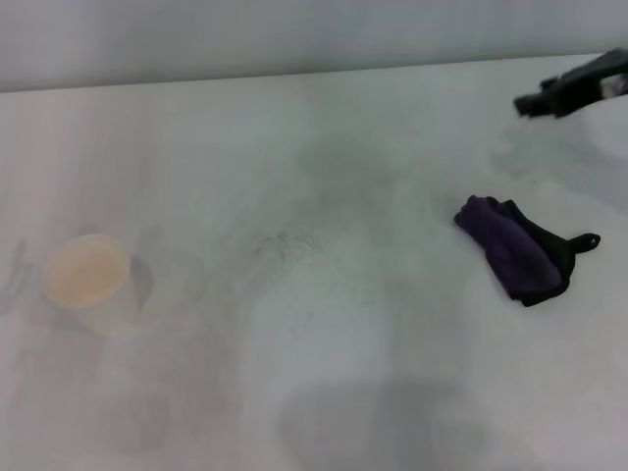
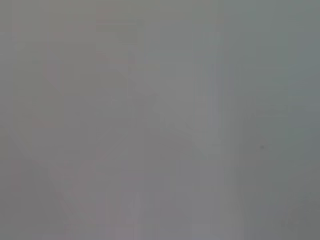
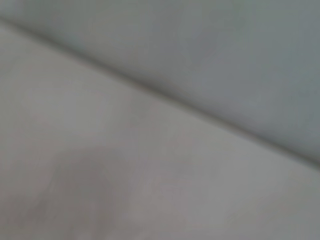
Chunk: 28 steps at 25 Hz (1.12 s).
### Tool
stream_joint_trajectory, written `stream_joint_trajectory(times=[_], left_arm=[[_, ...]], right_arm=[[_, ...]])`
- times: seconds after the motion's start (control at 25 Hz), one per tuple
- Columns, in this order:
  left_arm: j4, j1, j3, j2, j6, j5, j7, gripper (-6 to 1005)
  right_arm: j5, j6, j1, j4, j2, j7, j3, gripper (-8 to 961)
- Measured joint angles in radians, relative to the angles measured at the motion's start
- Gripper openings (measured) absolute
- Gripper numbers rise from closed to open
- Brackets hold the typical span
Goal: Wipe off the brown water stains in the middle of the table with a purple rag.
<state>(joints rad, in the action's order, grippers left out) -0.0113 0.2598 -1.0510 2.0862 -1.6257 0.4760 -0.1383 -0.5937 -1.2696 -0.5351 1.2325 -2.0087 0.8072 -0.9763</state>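
Right now my right gripper (image 1: 538, 102) hangs high at the far right of the white table (image 1: 392, 392), well apart from the crumpled purple rag with its dark edge and small loop (image 1: 515, 248), which lies loose on the right side of the table with nothing touching it. I cannot tell from the head view whether the claw's fingers are apart or together; it holds nothing that I can see. My left arm is out of sight in every view, and its wrist camera gives me only a blank grey field.

In the middle of the table I make out a faint speckled smear (image 1: 287, 243), not a clear brown patch. A pale round cup with an orange-tinted inside (image 1: 88, 280) stands at the left.

I judge this fits two stages: a rag waiting to be fetched for a weak stain, or a rag laid aside after wiping left only that trace. Any further wiping would need a firm pinch on the rag's bunched middle and flat pressure across the speckles.
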Motion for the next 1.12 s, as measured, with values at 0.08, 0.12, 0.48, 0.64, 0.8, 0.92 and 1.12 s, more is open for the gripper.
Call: stream_joint_trajectory(times=[0.08, 0.12, 0.48, 0.64, 0.8, 0.92, 1.12], left_arm=[[0.002, 0.002, 0.001, 0.000, 0.000, -0.002, 0.000, 887], [0.003, 0.005, 0.001, 0.000, 0.000, -0.007, 0.000, 888], [-0.004, 0.024, 0.002, 0.000, 0.002, -0.061, -0.002, 887], [-0.004, 0.028, 0.002, 0.001, 0.000, -0.062, -0.002, 888], [-0.004, 0.031, 0.002, 0.001, 0.001, -0.065, -0.002, 887], [-0.004, 0.036, 0.002, 0.002, 0.001, -0.070, -0.004, 887], [-0.003, 0.038, 0.002, 0.001, 0.000, -0.073, -0.004, 887]], right_arm=[[-0.059, 0.044, 0.023, -0.006, 0.000, 0.065, 0.044, 446], [-0.091, 0.062, 0.031, -0.013, 0.000, 0.095, 0.063, 446], [-0.494, 0.175, 0.065, -0.244, 0.005, 0.558, 0.314, 447], [-0.680, 0.182, 0.068, -0.399, 0.005, 0.798, 0.414, 447], [-0.834, 0.181, 0.071, -0.543, 0.005, 1.047, 0.485, 447], [-0.990, 0.169, 0.085, -0.664, 0.001, 1.290, 0.518, 447], [-1.279, 0.088, 0.107, -0.871, 0.001, 1.652, 0.523, 447]])
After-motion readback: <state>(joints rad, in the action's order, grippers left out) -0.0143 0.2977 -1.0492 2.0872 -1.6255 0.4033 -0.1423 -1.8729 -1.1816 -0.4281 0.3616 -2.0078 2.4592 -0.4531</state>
